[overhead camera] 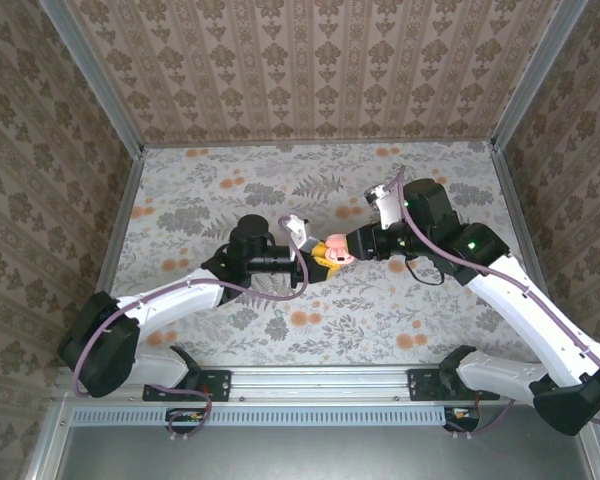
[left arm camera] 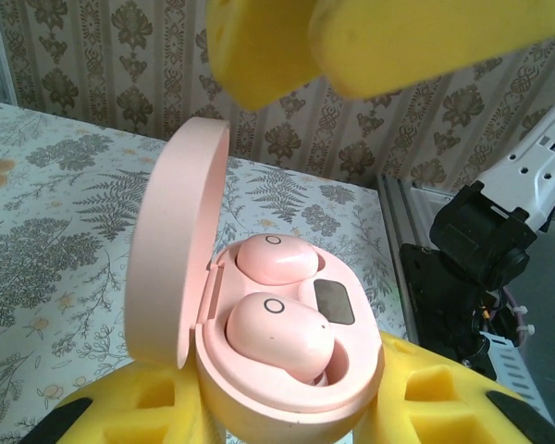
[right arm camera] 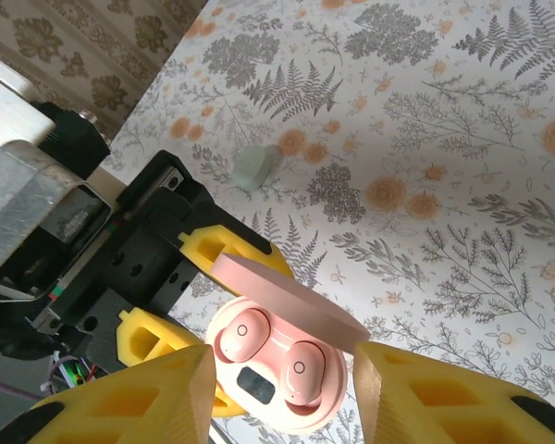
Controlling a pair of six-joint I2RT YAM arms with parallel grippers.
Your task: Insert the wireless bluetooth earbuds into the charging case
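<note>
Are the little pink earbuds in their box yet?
Looks nearly done. Both earbuds sit in the open charging case, which the left gripper holds. The right gripper hovers open just above it, holding nothing. Still to do: maybe shutting the lid.

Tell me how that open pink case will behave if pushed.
The case looks smooth and rounded, so it would probably slide or rock easily. Its raised lid likely makes it apt to tip backward. Its gloss suggests thin plastic, so it is probably light.
</note>
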